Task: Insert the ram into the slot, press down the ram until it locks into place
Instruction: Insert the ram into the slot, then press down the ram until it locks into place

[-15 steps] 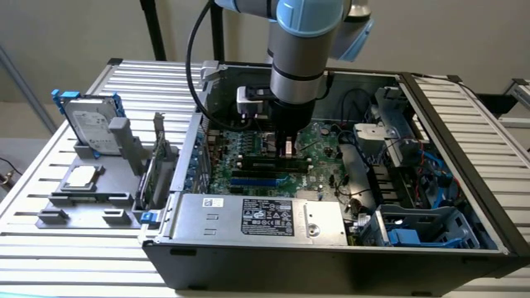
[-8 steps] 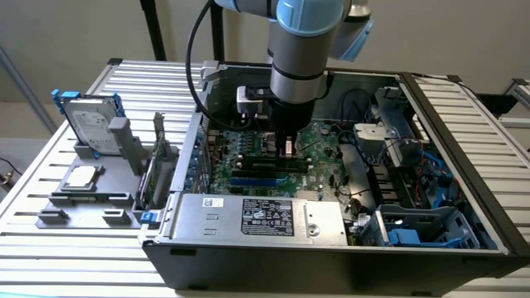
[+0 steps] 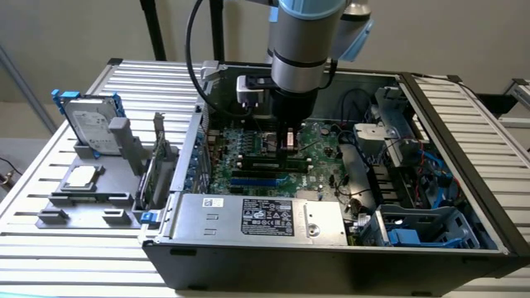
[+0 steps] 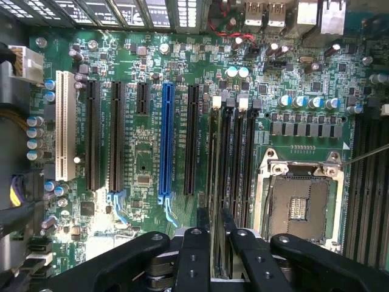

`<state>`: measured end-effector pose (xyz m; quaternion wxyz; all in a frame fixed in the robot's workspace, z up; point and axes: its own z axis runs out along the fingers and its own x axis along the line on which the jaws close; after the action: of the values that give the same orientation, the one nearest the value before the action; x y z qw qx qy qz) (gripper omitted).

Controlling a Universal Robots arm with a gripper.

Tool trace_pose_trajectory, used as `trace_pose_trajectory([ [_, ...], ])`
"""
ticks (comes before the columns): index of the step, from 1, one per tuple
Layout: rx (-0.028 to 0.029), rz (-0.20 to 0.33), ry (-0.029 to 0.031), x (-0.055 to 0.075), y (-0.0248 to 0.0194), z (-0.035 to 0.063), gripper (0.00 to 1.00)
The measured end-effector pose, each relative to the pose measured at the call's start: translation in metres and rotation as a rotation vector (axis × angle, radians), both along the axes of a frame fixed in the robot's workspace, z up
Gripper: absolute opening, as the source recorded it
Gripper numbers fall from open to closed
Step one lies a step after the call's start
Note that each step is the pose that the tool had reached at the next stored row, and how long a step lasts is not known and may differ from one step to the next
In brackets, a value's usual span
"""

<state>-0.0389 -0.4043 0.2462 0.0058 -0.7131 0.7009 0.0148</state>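
One arm was what you had over the open computer case [image 3: 463, 118], its gripper [image 3: 288, 143] reaching straight down onto the green motherboard [image 3: 319, 139] near the middle of the case. In the wrist view the gripper [image 4: 214, 220] stood over the bank of parallel black memory slots, and its two black fingers [image 4: 197, 243] were drawn in to a narrow gap with the ram [image 4: 214, 182] between them, so you had hold of the stick by its flat sides. The ram showed edge-on as a thin green strip lying along the slot [image 4: 213, 125], the outermost of the bank on the side toward the blue slot [image 4: 166, 140], with one long black expansion slot between them. From the exterior view the ram [image 3: 267, 163] showed as a green strip lying in line with the black slots, just under the gripper and just behind the blue slot [image 3: 260, 182]. You could not tell whether the ram was fully down or whether the end clips had closed on it. The bare processor socket [image 4: 301, 204] lay on the far side of the memory bank from the blue slot. The silver power supply [image 3: 257, 217] sat along the near wall of the case, and a hard drive [image 3: 89, 127] stood upright in a grey holder on the slatted table [image 3: 49, 248], well apart at the exterior view's left.
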Motion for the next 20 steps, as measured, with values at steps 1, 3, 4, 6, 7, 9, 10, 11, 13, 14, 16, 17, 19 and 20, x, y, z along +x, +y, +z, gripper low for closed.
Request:
trace_pose_trajectory([
  [1, 0.0001, 0.0, 0.0, 0.0, 0.0, 0.0024, 0.22],
  [3, 0.0001, 0.0, -0.0001, 0.0, 0.0, 0.0034, 0.22],
  [4, 0.0001, 0.0, 0.0, 0.0, 0.0, 0.0034, 0.22],
  [6, 0.0001, 0.0, -0.0001, 0.0, 0.0, 0.0034, 0.22],
  [7, 0.0001, 0.0, 0.0, 0.0, 0.0, 0.0034, 0.22],
  [9, 0.0, 0.0, 0.0, 0.0, 0.0, 0.0034, 0.22],
  [10, 0.0001, 0.0, 0.0, 0.0, 0.0, 0.0034, 0.22],
  [11, 0.0001, 0.0, 0.0, 0.0, 0.0, 0.0034, 0.19],
  [13, 0.0001, 0.0, 0.0, 0.0, 0.0, 0.0034, 0.1],
  [14, 0.0, 0.0, 0.0, 0.0, 0.0, 0.0034, 0.1],
  [16, 0.0, 0.0, 0.0, 0.0, 0.0, 0.0034, 0.1],
  [17, 0.0001, 0.0, 0.0, 0.0, 0.0, 0.0034, 0.1],
  [19, 0.0001, 0.0, 0.0, 0.0, 0.0, 0.0034, 0.1],
  [20, 0.0, 0.0, 0.0, 0.0, 0.0, 0.0034, 0.1],
])
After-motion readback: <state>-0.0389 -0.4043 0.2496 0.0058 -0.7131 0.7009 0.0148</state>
